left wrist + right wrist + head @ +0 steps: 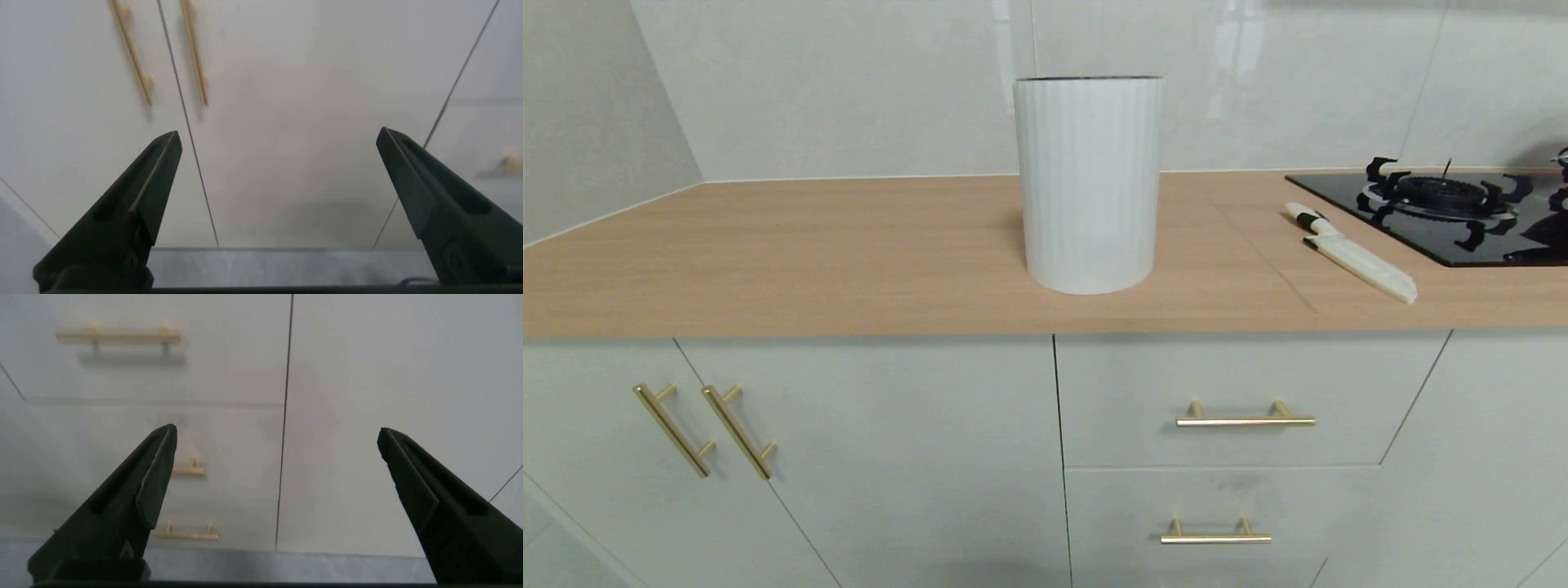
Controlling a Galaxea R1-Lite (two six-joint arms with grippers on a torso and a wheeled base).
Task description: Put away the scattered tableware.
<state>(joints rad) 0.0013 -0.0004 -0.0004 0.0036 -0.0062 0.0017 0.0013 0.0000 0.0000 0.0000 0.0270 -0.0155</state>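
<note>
Left gripper: the left gripper (278, 133) hangs low in front of the pale cabinet doors (310, 122), jaws spread wide with nothing between them; two slanted brass door handles (194, 51) lie beyond it.
Right gripper: the right gripper (276, 429) faces the drawer fronts (147, 376), its jaws likewise wide apart and holding nothing.
Cabinet front: in the head view, the drawers' horizontal bar handles (1245, 420) sit one above the other, to the right of the doors.
Countertop: a wood-toned countertop (809, 261) runs the width of the kitchen above the cabinets.
Container: a tall white ribbed container (1088, 184) stands upright near the middle of the counter.
Knife: a pale knife (1352, 255) with a black band on its handle lies flat on the counter, well right of the container and just beside the near-left edge of the hob.
Hob: a black glass gas hob (1413, 224) sits at the far right.
Wall: glossy light tiles (849, 82) back the counter.
</note>
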